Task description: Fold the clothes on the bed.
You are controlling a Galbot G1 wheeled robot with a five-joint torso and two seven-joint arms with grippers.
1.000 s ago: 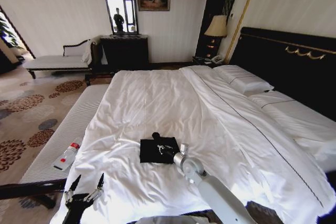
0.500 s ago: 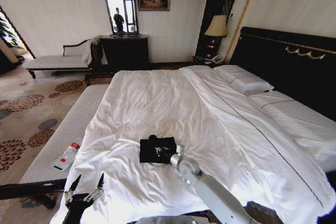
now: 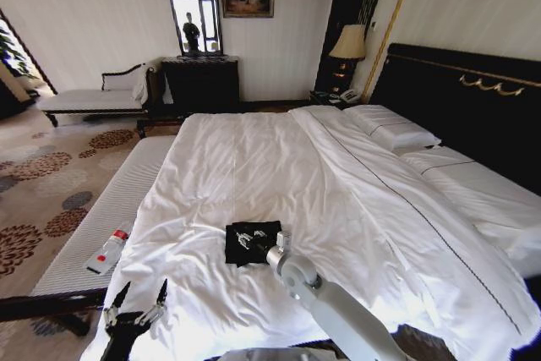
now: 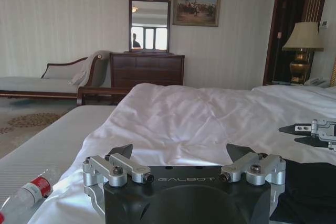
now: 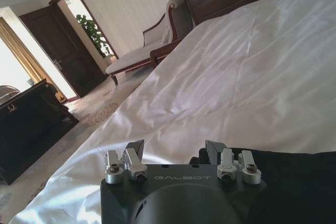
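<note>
right gripper low over the folded black t-shirt on the bed, near the foot end.
right jaws apart, tips raised above the shirt's surface; no contact, lettering hidden. left gripper parked by the bed's corner, jaws wide apart, arm cut off below. bottle on the striped bench.

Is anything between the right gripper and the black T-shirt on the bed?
Nothing visible. The right gripper is open directly over the folded black T-shirt on the white duvet. The left gripper sits apart, near the bed's edge.
</note>
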